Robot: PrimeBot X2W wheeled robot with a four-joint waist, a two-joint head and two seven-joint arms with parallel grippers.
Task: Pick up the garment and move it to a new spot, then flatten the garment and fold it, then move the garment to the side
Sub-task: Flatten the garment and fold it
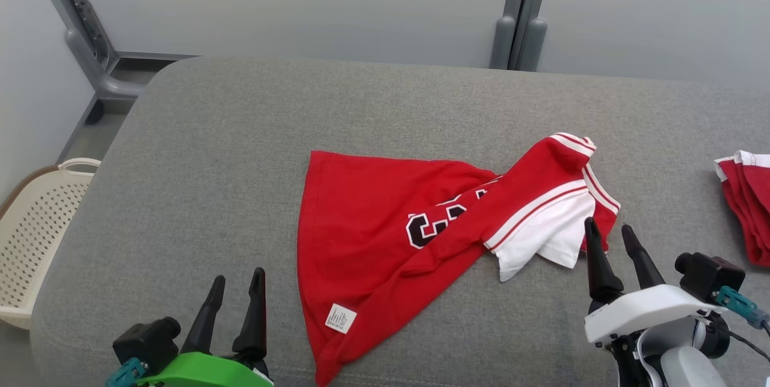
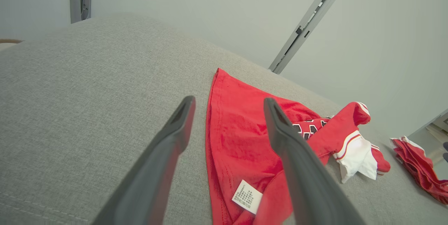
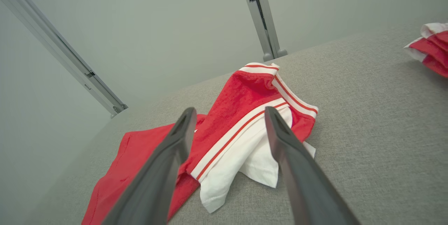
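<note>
two sets of jaws stand wide apart, holding nothing. just ahead of my right gripper (image 1: 609, 224) lies the white-trimmed end of the red garment (image 1: 373, 236); its labelled hem lies right of my left gripper (image 1: 239, 275). its long axis runs gripper to gripper across the grey cushion (image 1: 210, 134); i judge the right arm nearer.

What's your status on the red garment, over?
Left gripper open, empty, beside the tag. Right gripper open, empty, at the white sleeve. Red garment bunched on the grey cushion, not flat. Other red pile apart, far right.
</note>
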